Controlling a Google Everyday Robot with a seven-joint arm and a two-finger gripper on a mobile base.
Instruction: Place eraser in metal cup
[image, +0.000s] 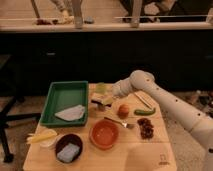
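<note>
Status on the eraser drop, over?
Claw low mid-table, beside green tray. Eraser not discernible; pale cup just behind claw. Orange fruit and fork close by.

- table (145, 150): light wood, smooth, matt
- tray (54, 92): green plastic, smooth, slight sheen
- sheet (70, 113) in tray: white, matt; cloth or paper, cannot tell
- orange bowl (92, 135): plastic look, smooth, glossy inside
- dark bowl (59, 144): smooth, faint gloss; material unclear
- sponge (69, 152) in dark bowl: pale blue, soft-looking, matt
- utensil (118, 121): metal, shiny
- arm (170, 102): white hard shell, plastic look, smooth, soft sheen
- gripper (102, 100): at arm's end, low over table centre, just right of tray; pale like arm, matt
</note>
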